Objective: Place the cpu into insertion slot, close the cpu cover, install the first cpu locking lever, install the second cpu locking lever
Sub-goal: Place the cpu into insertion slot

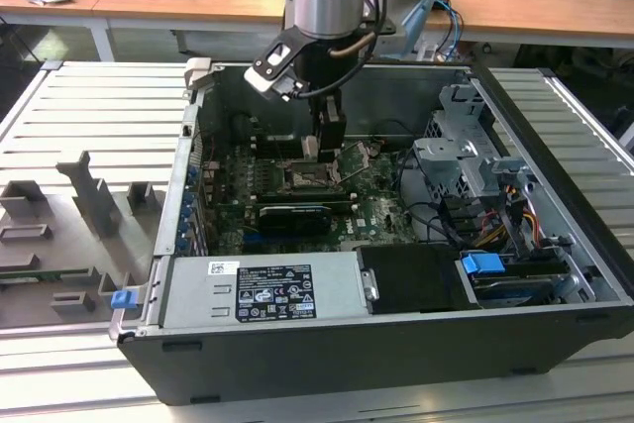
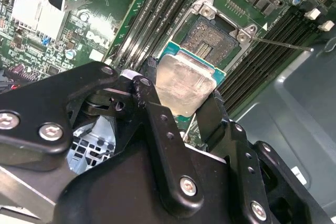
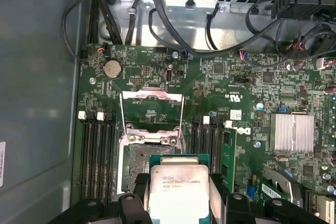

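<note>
The gripper (image 2: 181, 98) has its fingers (image 2: 210, 114) shut tight on the cpu (image 2: 185, 83), held near the insertion slot (image 2: 212, 38) but not in it yet. In the exterior view the slot sits at about 7 o'clock from the gripper. The cpu cover (image 3: 152, 109) is open and a locking lever (image 2: 278, 44) sticks out free, so it looks like all four steps are left to do.

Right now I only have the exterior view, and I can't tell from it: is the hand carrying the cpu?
Observer: Yes. In the second wrist view the hand is shut on the cpu, gripping two opposite edges.
Reviewer: Is the insertion slot free?
Observer: Yes, the first wrist view shows the insertion slot empty, cpu unseated.
Reviewer: And the cpu cover?
Observer: The cpu cover is swung open, clear of the slot.
</note>
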### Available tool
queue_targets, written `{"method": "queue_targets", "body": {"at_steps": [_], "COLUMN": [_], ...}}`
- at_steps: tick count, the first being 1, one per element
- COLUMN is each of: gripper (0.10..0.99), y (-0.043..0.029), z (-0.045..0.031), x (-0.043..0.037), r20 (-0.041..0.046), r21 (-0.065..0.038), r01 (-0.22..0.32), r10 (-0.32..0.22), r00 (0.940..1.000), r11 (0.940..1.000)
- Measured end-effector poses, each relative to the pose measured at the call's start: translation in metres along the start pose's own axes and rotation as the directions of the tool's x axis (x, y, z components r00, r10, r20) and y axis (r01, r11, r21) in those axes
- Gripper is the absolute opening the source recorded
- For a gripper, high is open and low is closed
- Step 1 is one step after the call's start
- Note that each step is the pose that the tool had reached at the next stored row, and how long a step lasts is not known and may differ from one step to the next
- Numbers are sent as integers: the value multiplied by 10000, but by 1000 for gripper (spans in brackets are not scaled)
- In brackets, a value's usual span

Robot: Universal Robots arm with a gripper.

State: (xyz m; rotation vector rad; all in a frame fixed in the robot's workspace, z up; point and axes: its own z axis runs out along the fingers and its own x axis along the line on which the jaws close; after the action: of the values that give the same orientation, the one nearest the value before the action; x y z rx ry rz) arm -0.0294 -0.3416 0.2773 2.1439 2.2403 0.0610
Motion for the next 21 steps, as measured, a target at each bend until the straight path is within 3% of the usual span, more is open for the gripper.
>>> {"method": "queue_targets", "body": {"at_steps": [14,18,21], "gripper": [541,541,541], "y": [-8,-12,-28], "z": [76,155,271], "x": [19,57,137], "r20": [0,11,21], "r21": [0,1,-1], "r01": [1,0,1], "r10": [-1,0,-1], "r00": [10000,10000,10000], "r11": [10000,10000,10000]}}
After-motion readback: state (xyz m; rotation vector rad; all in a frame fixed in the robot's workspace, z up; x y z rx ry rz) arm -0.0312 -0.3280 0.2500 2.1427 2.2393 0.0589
